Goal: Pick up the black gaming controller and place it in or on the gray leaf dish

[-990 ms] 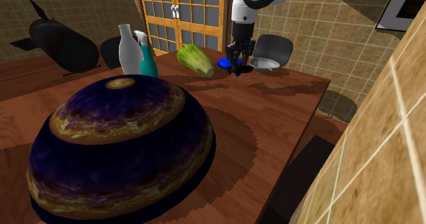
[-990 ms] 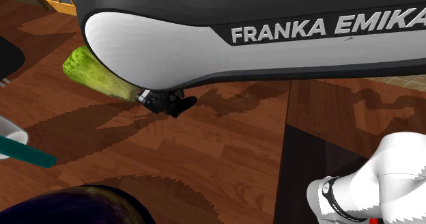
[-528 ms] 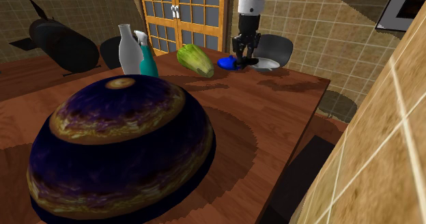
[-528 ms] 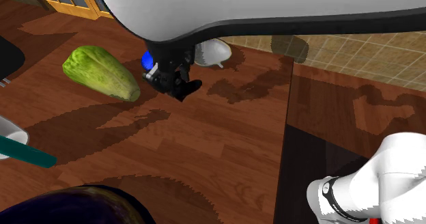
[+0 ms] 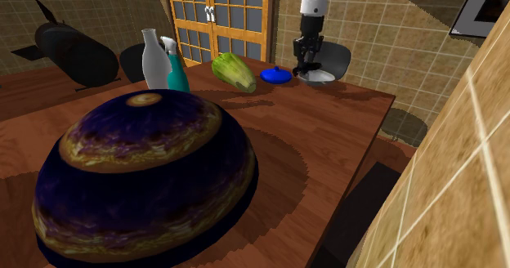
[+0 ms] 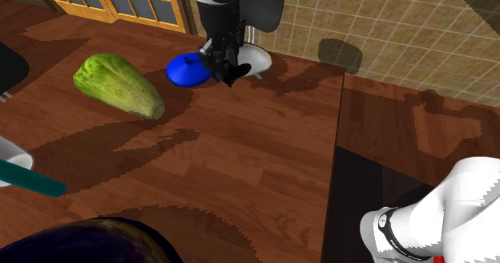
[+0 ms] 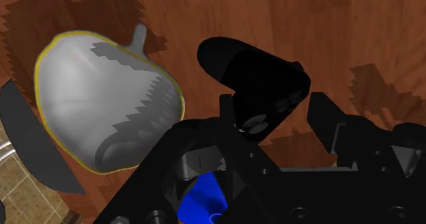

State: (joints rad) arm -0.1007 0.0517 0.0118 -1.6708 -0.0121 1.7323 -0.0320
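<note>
Shoulder view, upper left: a bulky black object (image 5: pixel 72 50) lies at the far side of the wooden table (image 5: pixel 327 144). Lower left: a large dome (image 5: pixel 143 172), dark blue banded with yellow, stands in the foreground. Behind it, upper centre-left, a white bottle (image 5: pixel 152 55) stands just beside a teal spray bottle (image 5: pixel 177 72). Further right lie a green leafy vegetable (image 5: pixel 233 70) and then a blue lidded item (image 5: pixel 276 75).

Right of upper centre, the gripper (image 5: pixel 308 67) hangs from the white arm at the near edge of the leaf dish (image 5: pixel 324 78). The dish is drawn grey-white, and the wrist view shows a thin yellow rim on it.

Gripper state: clenched on the black controller (image 7: pixel 254 76), which sits between the two fingers. The controller is off the table. In the wrist view it is just beside the dish, not within it.

Second exterior view, top centre: the load hangs between the blue item and the dish.
</note>
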